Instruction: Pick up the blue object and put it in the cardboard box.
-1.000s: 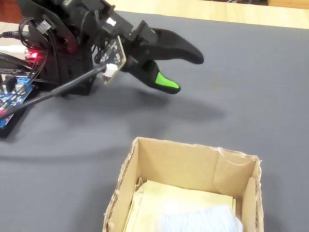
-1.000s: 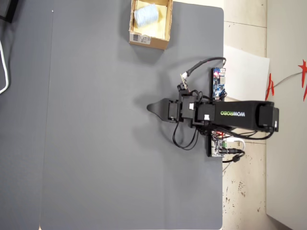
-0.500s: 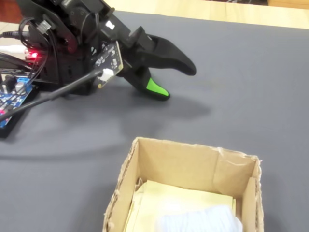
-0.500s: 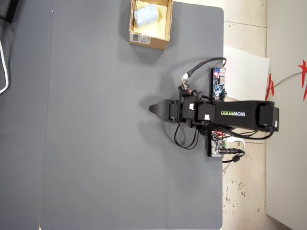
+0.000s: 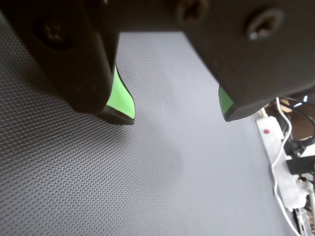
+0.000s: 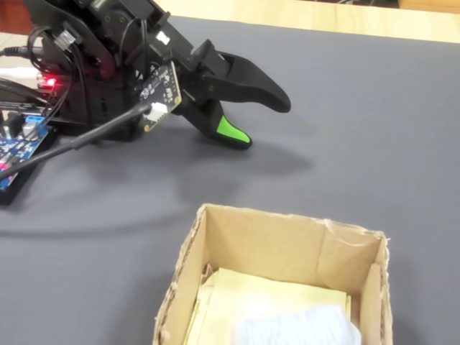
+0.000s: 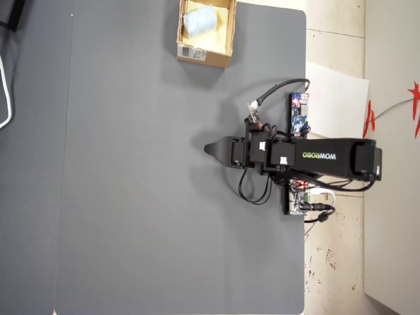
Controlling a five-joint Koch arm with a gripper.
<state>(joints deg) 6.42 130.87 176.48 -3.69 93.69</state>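
Observation:
The blue object (image 6: 298, 327) is a pale blue roll lying inside the cardboard box (image 6: 287, 219), on a yellowish sheet at the box's bottom. The overhead view shows the roll (image 7: 199, 21) in the tan box (image 7: 203, 58) at the mat's top edge, white label on the box's near side. My gripper (image 7: 209, 149) hovers low over the grey mat, well away from the box and close to the arm's base. Its black fingers with green pads (image 5: 120, 96) stand apart with only bare mat between them. In the fixed view the gripper (image 6: 262, 123) is open and empty.
A blue circuit board (image 7: 299, 113) and wires sit by the arm's base at the mat's right edge in the overhead view. A white power strip (image 5: 275, 147) with cables lies beyond the mat edge. The grey mat (image 7: 131, 197) stretches wide to the left.

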